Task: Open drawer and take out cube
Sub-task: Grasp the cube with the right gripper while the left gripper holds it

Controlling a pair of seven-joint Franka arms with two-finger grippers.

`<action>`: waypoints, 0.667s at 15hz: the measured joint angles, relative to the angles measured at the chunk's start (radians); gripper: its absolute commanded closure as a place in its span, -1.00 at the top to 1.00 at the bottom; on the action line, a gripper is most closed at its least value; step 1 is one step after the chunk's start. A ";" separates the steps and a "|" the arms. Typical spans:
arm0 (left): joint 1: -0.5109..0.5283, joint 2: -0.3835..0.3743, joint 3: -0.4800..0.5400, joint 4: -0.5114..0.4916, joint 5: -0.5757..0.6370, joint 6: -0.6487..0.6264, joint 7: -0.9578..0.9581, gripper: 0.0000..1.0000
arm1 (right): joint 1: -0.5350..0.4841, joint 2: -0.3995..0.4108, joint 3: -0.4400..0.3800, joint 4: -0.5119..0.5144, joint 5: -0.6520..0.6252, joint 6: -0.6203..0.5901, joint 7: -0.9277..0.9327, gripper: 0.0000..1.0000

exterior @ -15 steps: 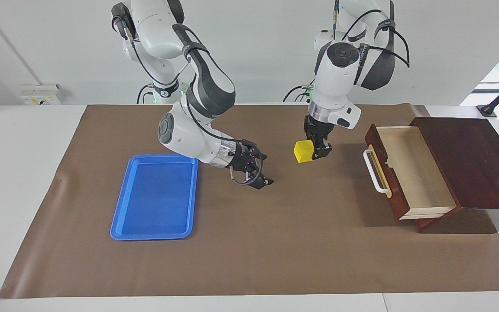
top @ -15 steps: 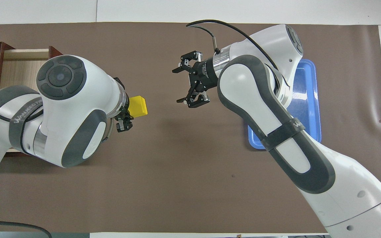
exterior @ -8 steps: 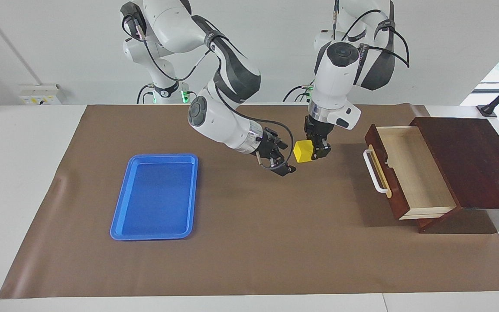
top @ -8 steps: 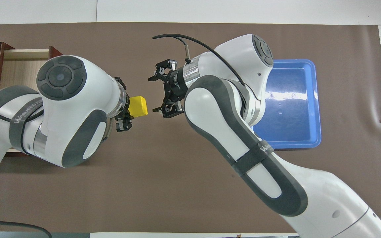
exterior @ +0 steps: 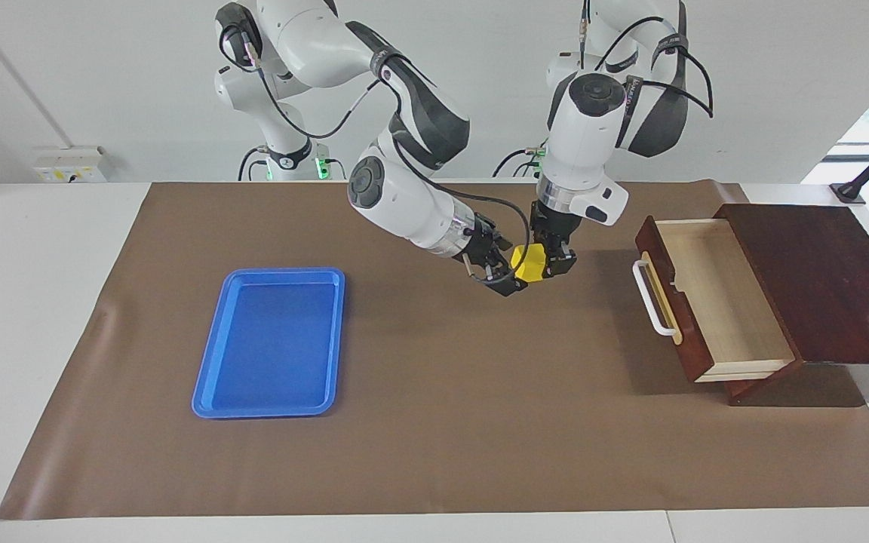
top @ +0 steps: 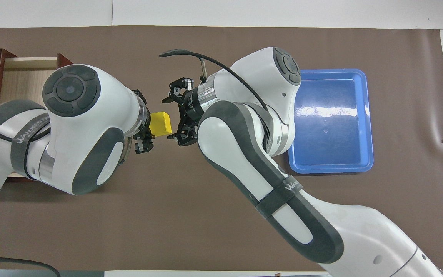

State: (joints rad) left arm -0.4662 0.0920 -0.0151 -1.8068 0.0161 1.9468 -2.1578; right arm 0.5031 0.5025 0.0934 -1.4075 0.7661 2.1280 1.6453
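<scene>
Right gripper [exterior: 511, 272] has closed in, fingers spread around yellow cube [exterior: 529, 263] clamped by left gripper [exterior: 550, 262]; handover imminent, drawer [exterior: 710, 298] open

The place was a robotics lab. Two white and grey robot arms [exterior: 404, 143] stood bolted at one long edge of a white worktop [exterior: 42, 302], with black cables looping along their joints. A plain brown mat [exterior: 434, 422] covered most of the worktop. On the mat lay only staged props: a blue tray [exterior: 268, 343] toward the right arm's end, a dark wooden cabinet [exterior: 819, 279] toward the left arm's end. A bare white wall [exterior: 102, 75] rose beside the arms' bases, with a socket strip [exterior: 69, 164] at its foot.
</scene>
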 measured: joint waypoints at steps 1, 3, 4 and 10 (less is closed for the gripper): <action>0.000 0.000 0.000 0.000 0.000 0.000 0.000 -1.00 | 0.003 0.000 0.000 0.000 -0.003 0.001 0.006 0.91; 0.000 0.000 0.000 -0.001 0.000 0.000 0.000 -1.00 | 0.010 0.000 0.000 0.000 -0.004 0.011 0.013 0.91; 0.000 0.000 0.000 -0.001 0.000 0.000 0.000 -1.00 | 0.015 0.000 0.000 0.000 -0.005 0.016 0.017 0.90; 0.000 0.000 0.000 -0.002 0.000 0.000 0.000 -1.00 | 0.025 0.000 0.000 0.001 -0.020 0.018 0.038 0.31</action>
State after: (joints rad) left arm -0.4662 0.0920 -0.0149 -1.8092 0.0161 1.9469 -2.1575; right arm 0.5284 0.5025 0.0931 -1.4066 0.7456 2.1463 1.6833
